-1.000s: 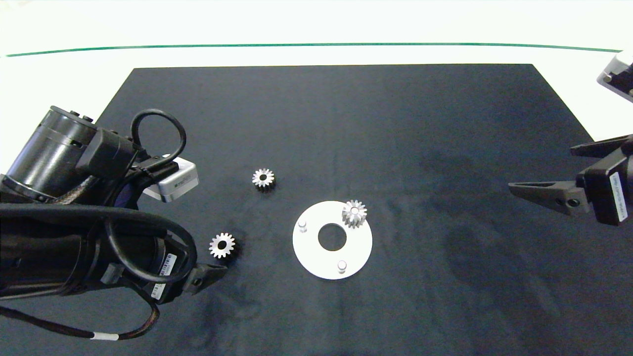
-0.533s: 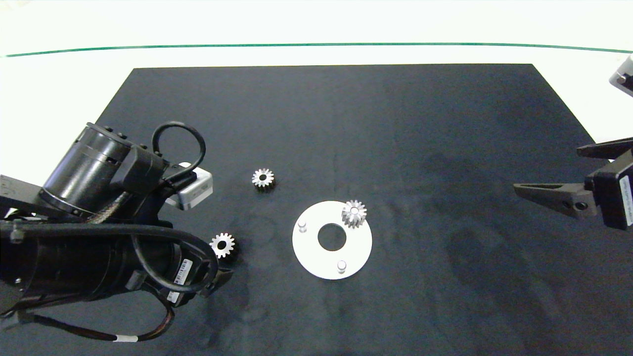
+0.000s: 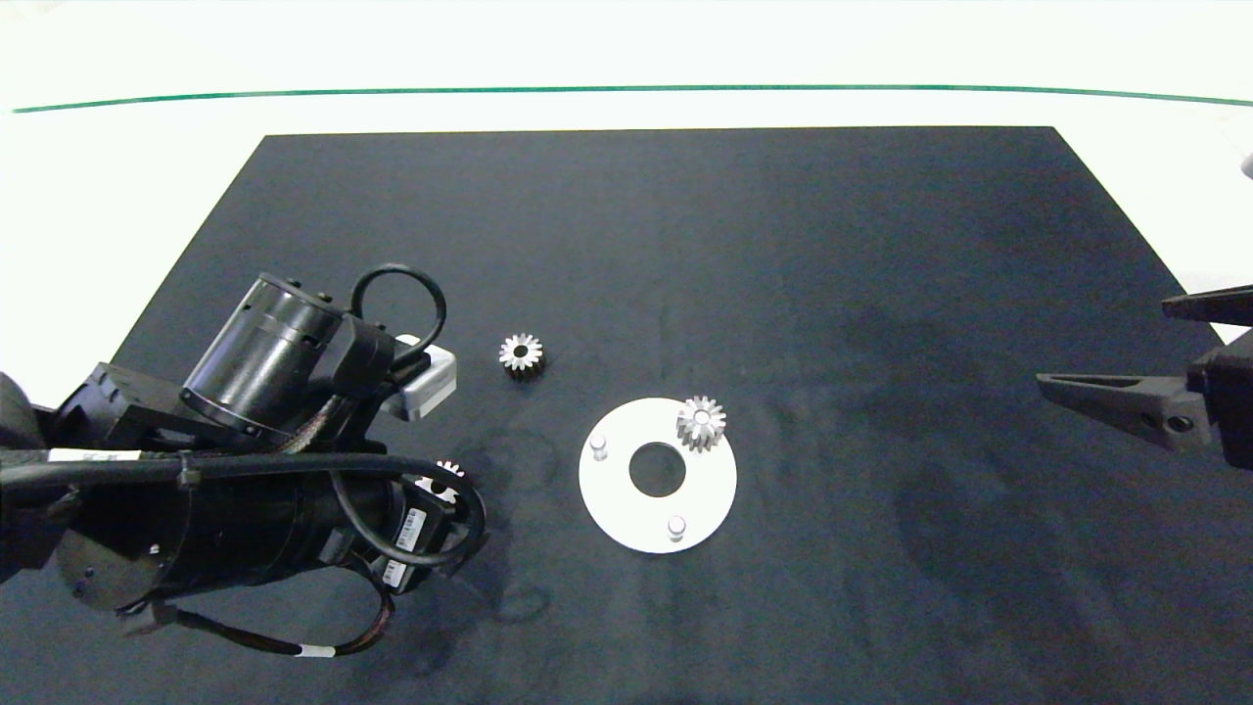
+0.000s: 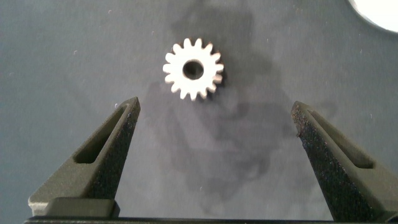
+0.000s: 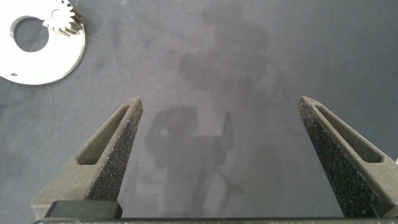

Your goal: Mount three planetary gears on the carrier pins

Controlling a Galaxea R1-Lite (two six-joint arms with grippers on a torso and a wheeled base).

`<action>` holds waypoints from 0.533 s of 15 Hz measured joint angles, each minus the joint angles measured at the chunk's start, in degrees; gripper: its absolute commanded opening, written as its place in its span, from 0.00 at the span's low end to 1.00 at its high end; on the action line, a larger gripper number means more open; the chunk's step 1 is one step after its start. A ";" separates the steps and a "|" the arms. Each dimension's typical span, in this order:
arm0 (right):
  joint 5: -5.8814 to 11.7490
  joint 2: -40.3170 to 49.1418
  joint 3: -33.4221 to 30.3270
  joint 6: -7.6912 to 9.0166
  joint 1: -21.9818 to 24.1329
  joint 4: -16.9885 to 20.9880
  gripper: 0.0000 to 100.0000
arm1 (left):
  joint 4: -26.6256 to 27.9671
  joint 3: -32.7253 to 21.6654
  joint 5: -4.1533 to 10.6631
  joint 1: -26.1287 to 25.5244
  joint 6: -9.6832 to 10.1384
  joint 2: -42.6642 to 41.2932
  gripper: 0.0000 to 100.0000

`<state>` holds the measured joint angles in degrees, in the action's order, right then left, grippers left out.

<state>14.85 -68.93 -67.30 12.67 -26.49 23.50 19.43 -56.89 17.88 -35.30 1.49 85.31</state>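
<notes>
The white disc [image 3: 612, 499] lies mid-mat with one planetary gear [image 3: 701, 423] seated on its far-right carrier pin. Two carrier pins stand bare: one on the left [image 3: 598, 446], one at the front [image 3: 675, 527]. A second gear [image 3: 521, 352] lies loose behind and left of the disc. A third gear [image 3: 449, 470] peeks out from under my left arm; in the left wrist view this gear [image 4: 193, 68] lies flat just beyond my open left gripper [image 4: 214, 112]. My right gripper [image 5: 221, 106] hangs open and empty at the mat's right edge, with the disc [image 5: 40, 62] far off.
Everything rests on a black mat [image 3: 783, 245] laid on a white table with a green line [image 3: 626, 90] near the far edge. My bulky left arm [image 3: 245, 470] and its cables cover the mat's front-left part.
My left arm has swung right and forward, so it now covers most of the front-left gear. My right gripper has drawn back toward the right edge. The gears and disc have not moved.
</notes>
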 measured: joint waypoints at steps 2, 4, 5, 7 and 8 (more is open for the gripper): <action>0.00 0.44 0.35 0.00 -0.02 0.00 1.00 | -1.68 0.41 0.00 0.09 0.00 0.77 1.00; -0.05 0.79 0.94 0.00 -0.02 0.02 1.00 | -3.25 1.00 0.02 0.20 0.00 1.29 1.00; -0.05 0.96 1.10 0.00 -0.02 0.00 1.00 | -3.23 1.27 0.00 0.22 0.00 1.45 1.00; -0.11 1.23 1.46 -0.07 -0.02 0.00 1.00 | -3.36 1.39 0.06 0.33 -0.01 1.73 1.00; -0.13 1.34 1.62 -0.10 -0.02 0.02 1.00 | -3.93 1.41 0.09 0.44 -0.04 1.90 1.00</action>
<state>14.71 -67.58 -65.68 12.57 -26.51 23.53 15.51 -55.48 17.97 -34.87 1.45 87.21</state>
